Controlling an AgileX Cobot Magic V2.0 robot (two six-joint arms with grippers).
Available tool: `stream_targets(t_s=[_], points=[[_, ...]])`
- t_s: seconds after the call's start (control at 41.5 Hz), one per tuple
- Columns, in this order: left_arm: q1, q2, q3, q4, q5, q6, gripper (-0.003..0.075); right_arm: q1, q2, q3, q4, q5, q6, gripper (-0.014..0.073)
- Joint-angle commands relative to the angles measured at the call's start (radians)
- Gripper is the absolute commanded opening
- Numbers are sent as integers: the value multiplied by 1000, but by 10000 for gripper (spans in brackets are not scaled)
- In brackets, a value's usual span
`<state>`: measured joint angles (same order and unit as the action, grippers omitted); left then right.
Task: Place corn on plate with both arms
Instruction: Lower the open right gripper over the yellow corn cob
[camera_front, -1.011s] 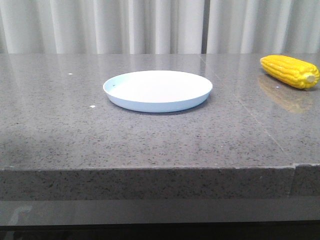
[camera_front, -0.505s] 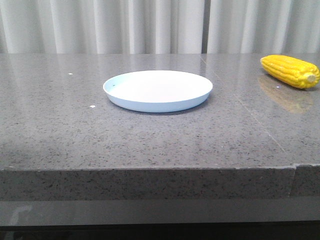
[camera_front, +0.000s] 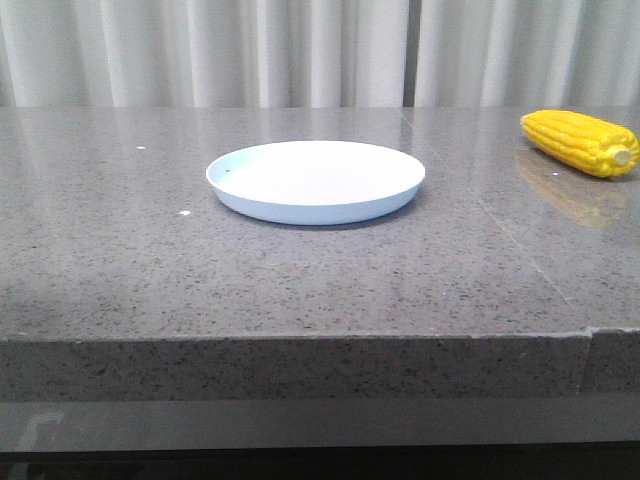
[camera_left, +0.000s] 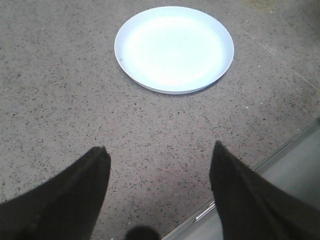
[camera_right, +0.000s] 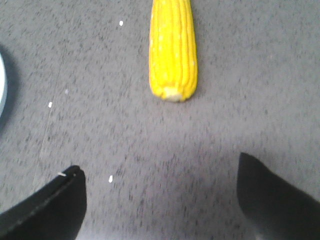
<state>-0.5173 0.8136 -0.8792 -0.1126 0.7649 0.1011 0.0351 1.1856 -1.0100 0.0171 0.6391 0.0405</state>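
Right gripper (camera_right: 160, 172) spread wide and empty, dark fingers (camera_right: 47, 205) poised above speckled grey stone table (camera_front: 120, 260). Just ahead, lying flat: bright yellow corn (camera_right: 173, 47), kernels in neat lengthwise rows, pale stub end turned toward the fingers. Left gripper (camera_left: 159, 157) likewise parted, holding nothing, facing round pale blue-white plate (camera_left: 129, 65) with low rim. Corn (camera_front: 581, 143) well apart from plate (camera_front: 300, 210), far right on the table, white curtain (camera_front: 200, 50) behind.
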Motion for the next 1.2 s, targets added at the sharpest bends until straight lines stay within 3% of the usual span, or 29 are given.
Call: stream_targets(t_s=[0.0,0.385,0.626,0.866,1.179], points=[[2,-6,-26,-5,-71,-8,430,-6,63,-107,-17,-41,-10,636],[2,-6,-26,-5,-71,-8,430,-33,422,-498,-6,186,-18,636],[2,-6,-26,-5,-71,-8,430,-33,608,-677,29,218,-53,636],[2,-6,-26,-5,-71,-8,430,-33,731,-777,28,213,-55,636],[2,-6,-26,-5,-71,-8,430,-33,801,-791,28,167,-55,631]])
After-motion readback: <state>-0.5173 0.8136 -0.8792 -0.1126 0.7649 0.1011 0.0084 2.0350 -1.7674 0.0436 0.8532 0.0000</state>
